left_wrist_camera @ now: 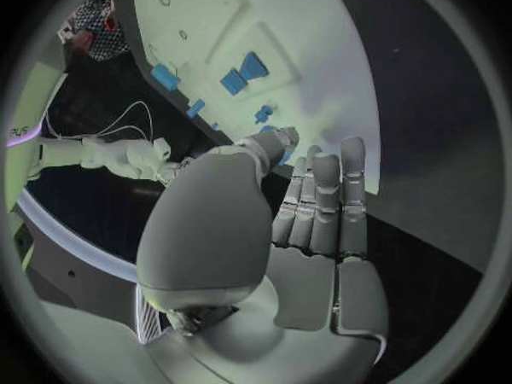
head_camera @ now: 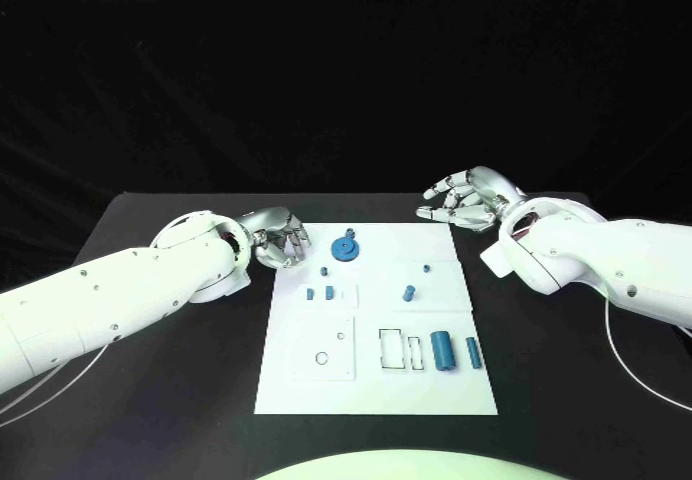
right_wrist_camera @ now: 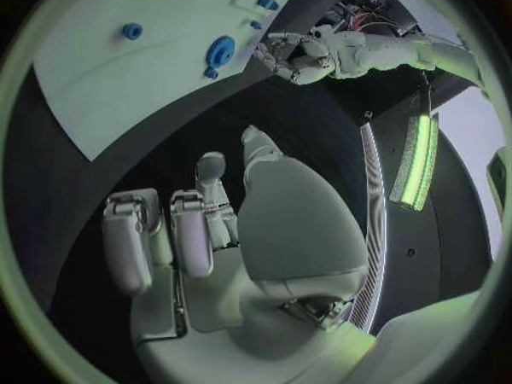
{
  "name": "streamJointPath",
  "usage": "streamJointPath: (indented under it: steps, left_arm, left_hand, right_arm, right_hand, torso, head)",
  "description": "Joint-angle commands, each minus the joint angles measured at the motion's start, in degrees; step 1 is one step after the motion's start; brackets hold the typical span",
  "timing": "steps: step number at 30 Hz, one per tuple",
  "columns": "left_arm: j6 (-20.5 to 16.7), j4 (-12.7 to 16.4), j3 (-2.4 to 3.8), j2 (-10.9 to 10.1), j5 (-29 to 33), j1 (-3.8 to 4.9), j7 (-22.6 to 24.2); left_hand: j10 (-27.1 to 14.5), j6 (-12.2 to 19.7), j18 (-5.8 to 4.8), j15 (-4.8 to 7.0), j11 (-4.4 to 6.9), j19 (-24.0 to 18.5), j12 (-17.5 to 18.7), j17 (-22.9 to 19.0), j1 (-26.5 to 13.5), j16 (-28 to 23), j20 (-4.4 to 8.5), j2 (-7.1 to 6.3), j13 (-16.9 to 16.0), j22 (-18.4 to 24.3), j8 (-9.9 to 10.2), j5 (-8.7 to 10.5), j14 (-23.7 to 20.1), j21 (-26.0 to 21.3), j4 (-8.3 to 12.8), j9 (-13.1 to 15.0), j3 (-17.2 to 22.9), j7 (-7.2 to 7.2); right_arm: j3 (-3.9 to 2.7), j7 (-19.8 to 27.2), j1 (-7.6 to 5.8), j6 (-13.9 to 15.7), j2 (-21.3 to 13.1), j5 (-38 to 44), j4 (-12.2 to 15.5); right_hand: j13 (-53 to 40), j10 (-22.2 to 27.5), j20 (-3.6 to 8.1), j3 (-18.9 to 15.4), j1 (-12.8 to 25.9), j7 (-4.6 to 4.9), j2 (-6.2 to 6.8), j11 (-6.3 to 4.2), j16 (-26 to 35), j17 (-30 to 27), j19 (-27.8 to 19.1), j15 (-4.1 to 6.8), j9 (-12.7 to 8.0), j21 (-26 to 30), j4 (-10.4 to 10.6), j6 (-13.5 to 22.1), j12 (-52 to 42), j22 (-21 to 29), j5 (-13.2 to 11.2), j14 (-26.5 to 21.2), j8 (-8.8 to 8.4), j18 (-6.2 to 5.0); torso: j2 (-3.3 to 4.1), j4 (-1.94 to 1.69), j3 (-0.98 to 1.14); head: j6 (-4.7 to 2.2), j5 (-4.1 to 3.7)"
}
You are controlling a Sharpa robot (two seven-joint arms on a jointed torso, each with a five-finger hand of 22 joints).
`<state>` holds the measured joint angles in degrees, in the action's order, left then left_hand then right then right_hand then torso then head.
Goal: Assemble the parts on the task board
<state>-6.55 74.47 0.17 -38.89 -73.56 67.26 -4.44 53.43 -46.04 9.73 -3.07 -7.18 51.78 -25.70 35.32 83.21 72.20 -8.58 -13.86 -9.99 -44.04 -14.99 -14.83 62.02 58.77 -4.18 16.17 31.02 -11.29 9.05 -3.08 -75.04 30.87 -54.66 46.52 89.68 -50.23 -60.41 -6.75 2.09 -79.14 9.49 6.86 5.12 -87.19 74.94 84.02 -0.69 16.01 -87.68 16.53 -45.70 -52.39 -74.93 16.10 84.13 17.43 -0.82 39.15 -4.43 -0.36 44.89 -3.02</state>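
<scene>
A flat white rectangular task board (head_camera: 378,400) is lying in the middle of the matte black desk (head_camera: 577,400), with black drapery hanging behind. The left robot hand (head_camera: 277,238) is hovering just beside the board's left far corner, fingers loosely curled and holding nothing. The right robot hand (head_camera: 464,198) is hovering near the far right corner, fingers curled, also holding nothing. A round blue gear-like part (head_camera: 346,247) is sitting near the board's far edge; smaller blue plastic pieces (head_camera: 407,293) are lying mid-board, and two blue cylinders (head_camera: 444,352) are resting nearer the robot.
</scene>
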Motion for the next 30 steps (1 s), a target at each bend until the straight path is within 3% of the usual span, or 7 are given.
streamJointPath:
  steps: [1, 11, 18, 22, 26, 30]
  left_arm:
    - [-4.90, 0.43, 0.23, -0.04, 7.24, 0.23, 3.46]
    - [-7.19, 1.52, 0.70, -0.48, 12.03, 0.51, 5.11]
    - [-7.89, 3.29, 0.79, -1.10, 17.10, 0.56, 7.19]
    - [-8.77, 5.48, 0.80, -2.09, 24.56, 0.55, 10.80]
    - [-7.74, 7.93, 0.80, -3.69, 37.49, 0.55, 16.05]
    - [-6.20, 10.22, 0.80, -5.46, 47.99, 0.54, 19.69]
  left_hand:
    - [0.10, -0.74, 0.85, -0.14, -0.35, -0.36, -0.47, -0.92, -0.22, -0.47, -0.06, -0.09, -0.14, 0.14, -0.52, -0.03, -0.09, -0.23, -0.22, 0.08, 0.35, -0.06]
    - [0.50, -1.47, 0.91, -0.04, -0.16, -0.35, -1.60, -2.36, -0.62, -1.31, -0.09, -0.16, -0.48, 0.51, -1.06, -0.02, -0.41, -0.77, -0.26, 0.16, 0.55, 0.10]
    - [0.54, -2.30, 0.88, 0.08, -0.04, -0.18, -2.50, -2.98, -1.17, -1.59, 0.05, -0.09, -0.75, 0.71, -1.76, 0.04, -0.30, -1.01, -0.40, 0.32, 0.61, 0.20]
    - [-0.66, -1.86, 0.86, -0.08, -0.17, -0.50, -3.19, -5.24, -2.70, -3.24, -0.11, 0.13, -0.86, 1.71, -1.97, 0.00, -1.71, -2.59, -1.63, 0.23, 0.42, 0.10]
    - [-2.31, -1.34, 0.81, -0.38, -0.64, -1.25, -3.60, -6.61, -2.29, -5.58, -0.32, 1.02, -0.72, 2.81, -2.22, 0.01, -3.62, -4.43, -1.73, 0.18, 0.97, -0.30]
    - [-2.59, -1.28, 0.81, -0.50, -0.71, -1.48, -3.95, -7.04, -2.14, -6.21, -0.41, 1.29, -0.72, 3.08, -2.40, 0.00, -4.13, -4.90, -1.63, 0.20, 1.00, -0.43]
  right_arm:
    - [0.01, 1.22, 0.04, -0.36, 0.06, 0.73, -0.25]
    - [0.04, 1.29, 0.04, -0.92, 0.09, 2.78, -0.75]
    - [0.07, 0.71, 0.24, -3.17, 0.07, 9.19, -1.02]
    - [0.08, -0.51, 0.59, -6.92, 0.02, 17.07, -0.90]
    - [0.08, -2.09, 1.02, -11.13, -0.02, 26.25, -0.66]
    - [0.08, -3.72, 1.54, -14.22, -0.02, 34.21, -0.39]
  right_hand:
    - [3.14, 2.05, 0.60, 0.54, -0.90, -0.02, 0.07, -0.58, 0.58, 7.86, 4.59, 0.48, -0.12, 0.58, 0.00, -0.39, 2.96, -13.37, 0.27, 3.94, 0.40, 0.07]
    - [5.28, 1.89, 0.73, 1.35, -2.25, -0.13, 0.60, -0.71, 0.88, 7.48, 4.41, 0.62, -0.28, 1.01, -0.16, -0.51, 4.68, -13.13, 0.35, 3.85, 0.75, -0.03]
    - [10.97, 3.35, 0.80, 3.99, -5.90, -0.13, 2.45, -0.69, 2.11, 5.64, 3.30, 0.62, -0.74, 3.46, -0.03, -1.16, 10.82, -11.80, 0.24, 3.19, 1.06, -0.61]
    - [19.28, 4.29, 0.44, 6.44, -7.32, 0.08, 4.05, -0.18, 3.52, 3.52, 2.12, 0.24, -1.25, 6.09, -0.01, -2.42, 20.21, -10.42, -0.03, 2.38, 0.94, -1.21]
    - [25.40, 2.46, 0.56, 10.43, -9.46, -0.28, 5.45, -0.33, 4.05, 2.86, 2.01, 0.35, -1.80, 6.60, -0.13, -3.78, 26.09, -10.21, -1.09, 2.24, 0.52, -1.30]
    - [30.67, 0.65, 0.69, 14.69, -9.22, -0.62, 7.53, -0.38, 4.47, 2.36, 1.94, 0.43, -2.35, 7.17, -0.21, -5.45, 30.95, -9.97, -1.40, 2.28, 0.03, -1.39]
  torso:
    - [0.05, 0.00, -0.02]
    - [0.06, 0.00, -0.01]
    - [0.10, -0.05, -0.07]
    - [0.13, 0.09, -0.10]
    - [0.14, 0.02, -0.06]
    - [0.03, -0.07, -0.03]
  head:
    - [-0.31, -0.07]
    - [-0.54, -0.15]
    - [-0.71, -0.66]
    - [-0.77, -1.12]
    - [-0.75, -1.54]
    - [-0.65, -1.86]
